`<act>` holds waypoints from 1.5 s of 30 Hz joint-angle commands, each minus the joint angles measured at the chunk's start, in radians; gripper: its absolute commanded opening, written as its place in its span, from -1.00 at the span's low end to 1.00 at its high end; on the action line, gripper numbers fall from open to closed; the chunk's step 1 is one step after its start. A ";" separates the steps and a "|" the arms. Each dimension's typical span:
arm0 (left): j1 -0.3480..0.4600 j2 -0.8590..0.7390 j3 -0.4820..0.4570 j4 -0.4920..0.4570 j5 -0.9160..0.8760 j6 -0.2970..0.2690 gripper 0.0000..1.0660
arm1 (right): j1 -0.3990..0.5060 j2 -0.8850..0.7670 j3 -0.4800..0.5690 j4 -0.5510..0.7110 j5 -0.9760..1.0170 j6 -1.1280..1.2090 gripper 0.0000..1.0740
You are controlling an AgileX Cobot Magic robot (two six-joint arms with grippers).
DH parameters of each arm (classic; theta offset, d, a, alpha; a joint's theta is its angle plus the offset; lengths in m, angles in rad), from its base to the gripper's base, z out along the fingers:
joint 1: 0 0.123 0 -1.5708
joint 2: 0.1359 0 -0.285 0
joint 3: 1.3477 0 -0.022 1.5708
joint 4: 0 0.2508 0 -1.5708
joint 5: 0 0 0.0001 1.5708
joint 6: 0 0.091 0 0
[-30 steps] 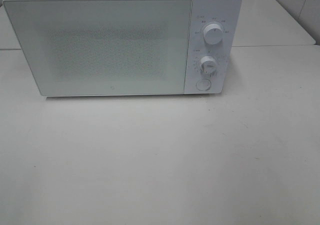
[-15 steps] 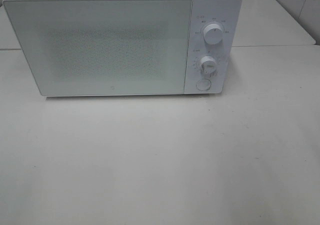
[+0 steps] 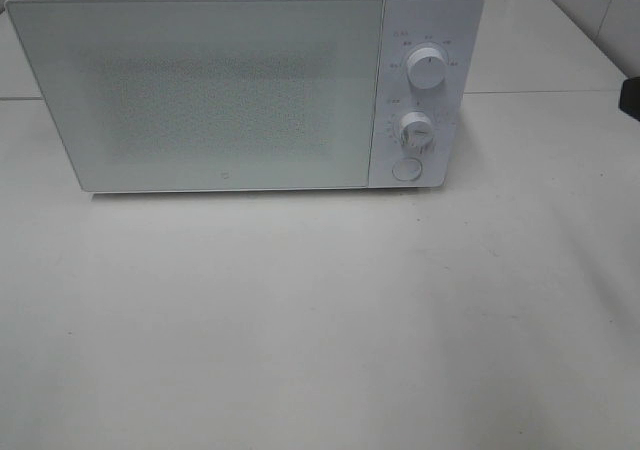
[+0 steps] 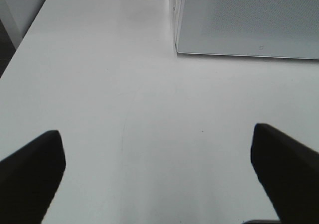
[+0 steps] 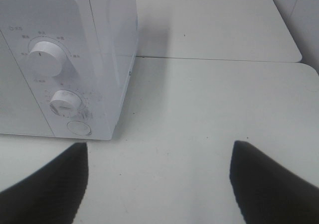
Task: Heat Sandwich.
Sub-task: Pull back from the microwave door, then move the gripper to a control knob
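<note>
Right gripper (image 5: pixel 159 145): jaws spread wide with nothing between them. It hangs above the table (image 5: pixel 199 99), just off the front right corner of the microwave (image 5: pixel 112 45). Left gripper (image 4: pixel 155 130): likewise released and empty, over the table near the front left corner and apart from the door (image 4: pixel 249 20).

Sandwich: not visible in any view. The door is shut and its screen is opaque, so it cannot be told whether the sandwich is inside or out of frame.

Step in hand, as judged: approach the control panel. The round button (image 5: pixel 79 128) under the lower knob (image 5: pixel 65 103) is probably the door release. Procedure:
1. Narrow the jaws.
2. Bring one fingertip square onto the button.
3. Press straight in.

Keep clear of the lower knob just above the button, since a glancing contact could turn it. The upper knob (image 5: pixel 44 57) is farther off.

Obstructions: nothing lies on the table between either gripper and the microwave. The door presumably hinges on the left, so keep the left gripper out of its swing.
</note>
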 commanded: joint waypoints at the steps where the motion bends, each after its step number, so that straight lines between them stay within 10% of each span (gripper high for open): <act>1: 0.002 -0.017 0.002 -0.009 0.001 0.005 0.81 | -0.007 0.069 0.003 0.002 -0.095 -0.006 0.40; 18: 0.002 -0.017 0.002 -0.009 0.001 0.005 0.81 | -0.004 0.292 0.087 0.065 -0.527 -0.018 0.40; 45: 0.002 -0.017 0.002 -0.009 0.001 0.006 0.81 | 0.513 0.723 0.149 0.686 -1.168 -0.341 0.40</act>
